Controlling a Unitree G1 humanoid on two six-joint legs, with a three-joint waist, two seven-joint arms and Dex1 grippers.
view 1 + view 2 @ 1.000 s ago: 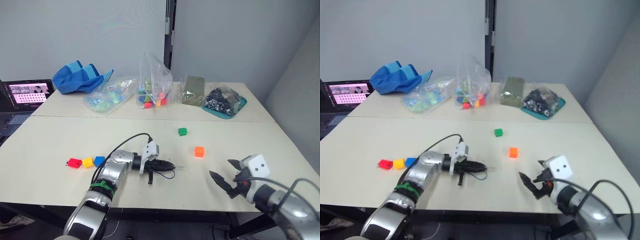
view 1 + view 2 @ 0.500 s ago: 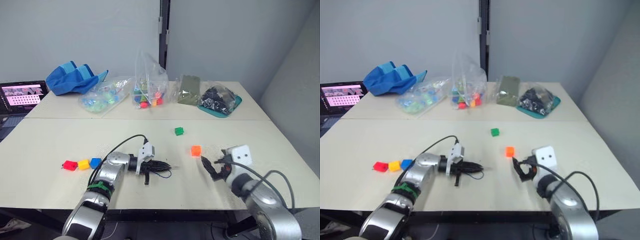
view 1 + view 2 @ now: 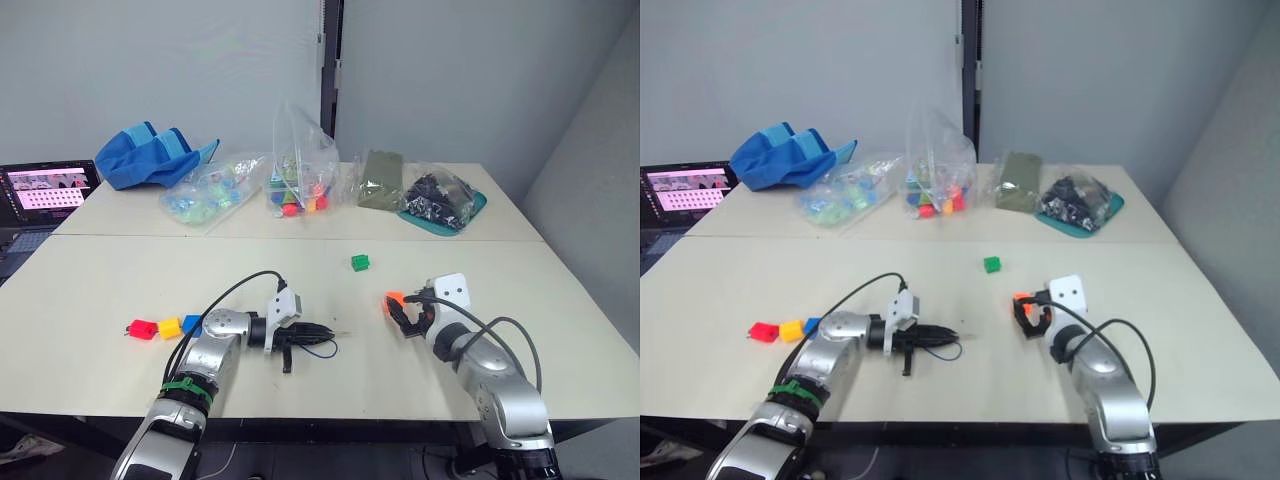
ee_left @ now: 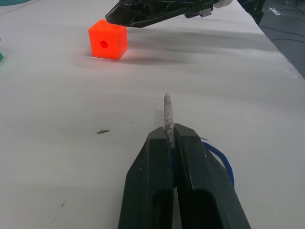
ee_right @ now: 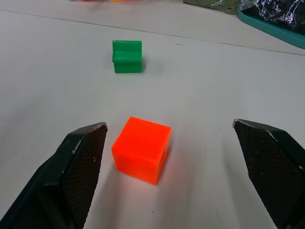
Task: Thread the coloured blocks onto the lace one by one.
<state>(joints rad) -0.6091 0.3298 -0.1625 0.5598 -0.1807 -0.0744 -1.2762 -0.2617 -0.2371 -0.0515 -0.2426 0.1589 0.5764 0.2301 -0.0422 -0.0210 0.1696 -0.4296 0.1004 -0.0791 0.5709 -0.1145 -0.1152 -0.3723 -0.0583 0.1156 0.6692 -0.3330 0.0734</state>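
Two pale tabletops butted together form your work surface point(image 3: 90, 290), set in a corner of grey walls. Along the far side you have a blue cloth bundle point(image 3: 152, 155), clear bags of colourful pieces point(image 3: 300, 175), an olive packet point(image 3: 381, 178) and a teal tray point(image 3: 478, 207) holding a bag of dark parts. A laptop point(image 3: 45, 190) sits off the robot's left edge, cut by the frame.

Red point(image 3: 142, 328), yellow point(image 3: 168, 326) and blue point(image 3: 191, 323) blocks lie in a touching row on the robot's left; the blue one is partly hidden behind the left arm. The green block point(image 3: 360, 262) lies alone mid-table. The orange block point(image 5: 142, 149) rests on the table, hole facing sideways in the left wrist view.

Most of the lace point(image 4: 220, 158) is hidden under the left gripper point(image 4: 170, 138); only a blue loop and the stiff pale tip point(image 4: 167, 114) show. The knot cannot be made out.

Your left gripper's fingers are pressed together on the lace just behind its tip, which points toward the orange block. Your right gripper point(image 5: 174, 157) stands wide open, one finger point(image 5: 78, 164) either side of the orange block, touching neither face.
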